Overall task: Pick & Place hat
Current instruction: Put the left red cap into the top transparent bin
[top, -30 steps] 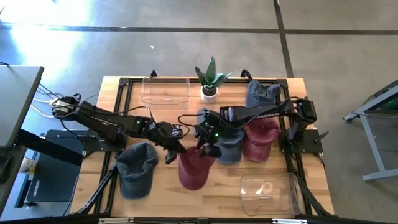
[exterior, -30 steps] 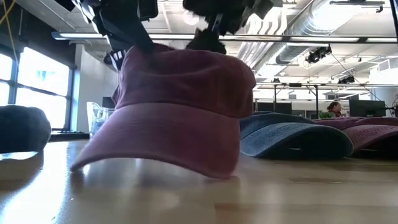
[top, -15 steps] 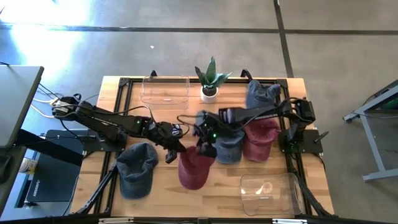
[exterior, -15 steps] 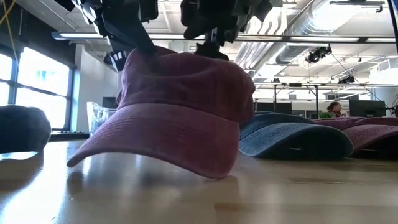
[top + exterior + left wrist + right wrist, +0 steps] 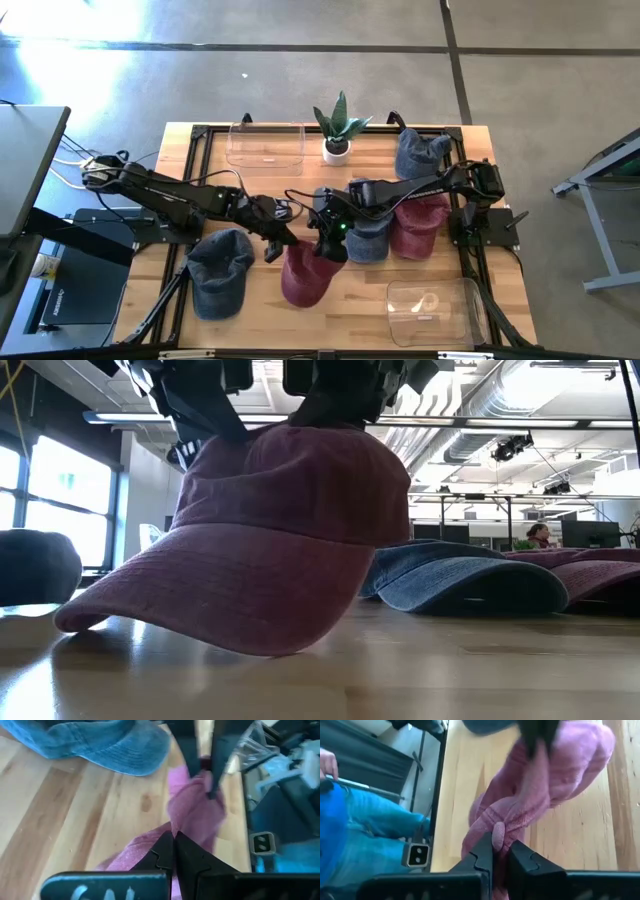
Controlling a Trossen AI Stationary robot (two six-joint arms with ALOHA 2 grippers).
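Note:
A maroon hat (image 5: 303,277) sits mid-table, its brim toward the near edge. In the low view the hat (image 5: 262,550) has its crown raised and its brim edge (image 5: 240,645) low at the tabletop. My left gripper (image 5: 272,243) is shut on the crown's far left side. My right gripper (image 5: 325,250) is shut on the crown's far right side. Each wrist view shows the other arm's fingers on the same cloth. My left gripper pinches a bunched fold of the crown's cloth (image 5: 171,826) between its two fingers. It comes slanting down from the table's left. The cloth runs drawn from this pinch across to the other arm's pinch. My right gripper pinches a fold of the crown's cloth (image 5: 497,831) between its two fingers. It comes slanting down from the table's right. The crown hangs bunched between the two holds, and the brim dips toward the table.
A grey-blue hat (image 5: 220,272) lies at the near left. A blue hat (image 5: 368,238), another maroon hat (image 5: 420,222) and a grey-blue hat (image 5: 420,152) lie to the right. Also here: a potted plant (image 5: 337,125), clear tubs (image 5: 265,145) (image 5: 435,305), and a person's blue trousers (image 5: 370,820) beyond the table.
My right gripper has come down toward the table's left and near edge onto the hat's crown and taken hold of it. The maroon hat has shifted toward the near edge, its brim swinging out lower and closer to the low camera. My left gripper has kept its hold.

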